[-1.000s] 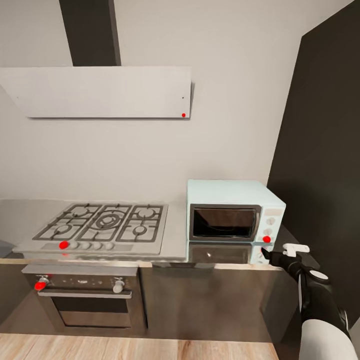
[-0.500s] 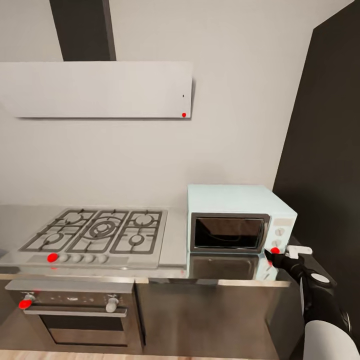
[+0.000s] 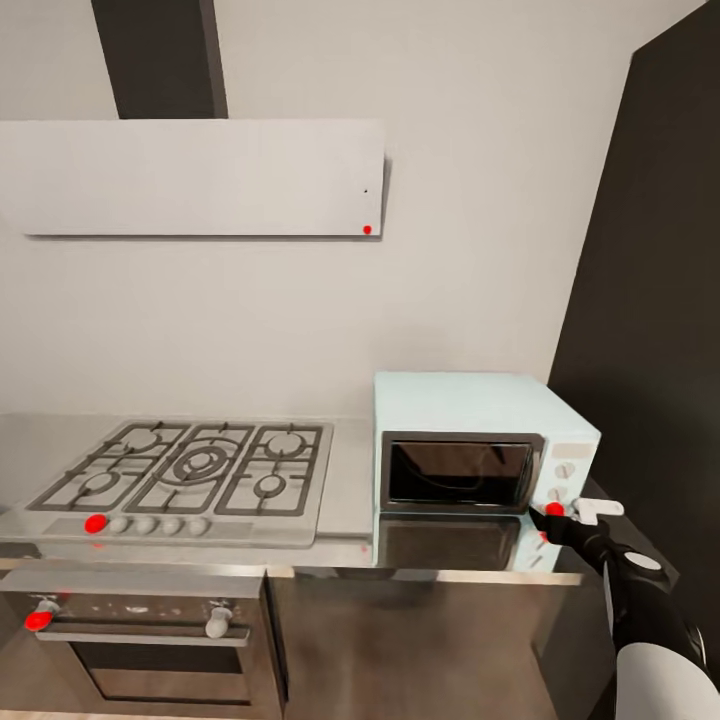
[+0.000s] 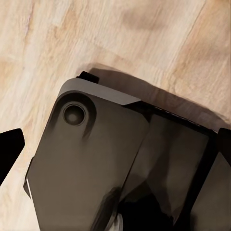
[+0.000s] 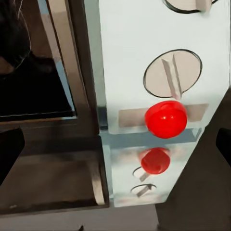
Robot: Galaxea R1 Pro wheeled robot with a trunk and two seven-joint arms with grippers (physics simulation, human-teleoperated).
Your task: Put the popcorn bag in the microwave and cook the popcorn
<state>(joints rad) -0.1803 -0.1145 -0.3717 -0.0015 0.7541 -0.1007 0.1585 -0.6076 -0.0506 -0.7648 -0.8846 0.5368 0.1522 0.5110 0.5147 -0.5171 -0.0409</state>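
The pale blue microwave [image 3: 470, 440] stands on the grey countertop [image 3: 350, 485] with its dark glass door shut. My right gripper [image 3: 568, 511] hangs open right in front of the microwave's side panel, at the red button [image 3: 553, 509]. In the right wrist view the red button [image 5: 166, 119] sits below a round knob [image 5: 172, 73], between the gripper's [image 5: 117, 149] spread fingertips [image 5: 9, 154]. The left gripper [image 4: 117, 149] points down at the wood floor, open and empty. The popcorn bag and popcorn are out of view.
A gas hob [image 3: 190, 465] lies left of the microwave, with a steel oven [image 3: 150, 640] under it and a flat white hood [image 3: 200, 178] above. A tall dark cabinet [image 3: 650, 300] rises at the right. The robot's dark base [image 4: 96, 159] shows over the floor.
The head camera has moved closer and to the right, so the whole scene has shifted. The right gripper's tips have come up level with the microwave's red button.
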